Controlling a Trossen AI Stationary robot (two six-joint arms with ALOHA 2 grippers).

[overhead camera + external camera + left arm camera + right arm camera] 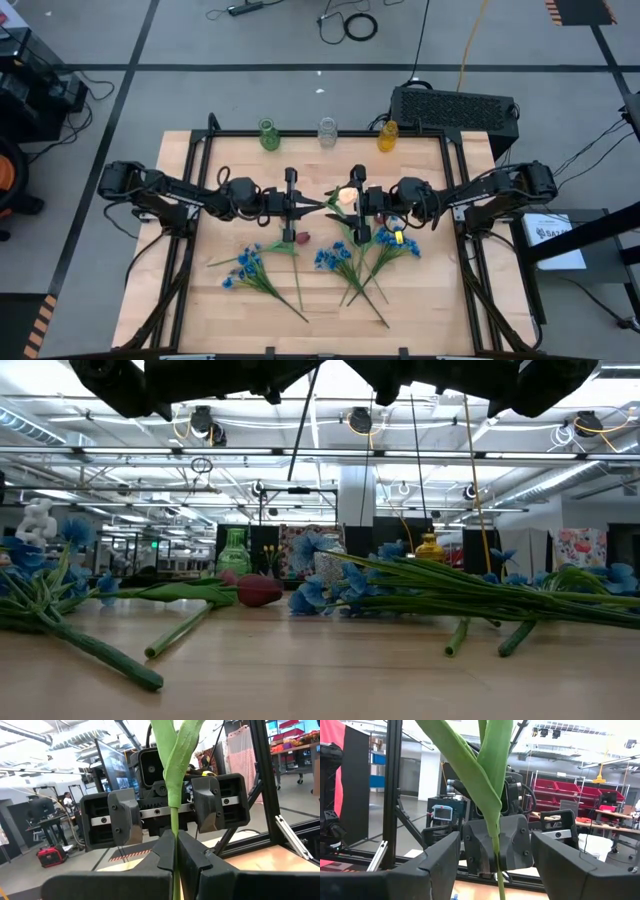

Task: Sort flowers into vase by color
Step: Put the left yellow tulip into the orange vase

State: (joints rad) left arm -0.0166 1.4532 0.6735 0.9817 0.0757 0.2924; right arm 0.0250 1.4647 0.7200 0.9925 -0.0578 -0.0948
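1. From above, you see both arms meeting over the middle of the wooden desk. The left claw and the right claw face each other, with a cream-yellow tulip held between them. On the desk near you lie the other flowers: blue bunches, a dark red tulip and more blue blossoms further right. Along the far edge stand a green vase, a clear vase and a yellow vase.

2. At desk height, you look across the red tulip and the long green stems lying flat. The arms show only as dark shapes overhead.

3. In the left wrist view, the left claw is pressed together on the tulip's green stem. Beyond it the right claw faces you with its fingers spread either side of the stem.

4. In the right wrist view, the right claw stands spread, its fingers clear of the green leaf. Behind the leaf is the left claw.
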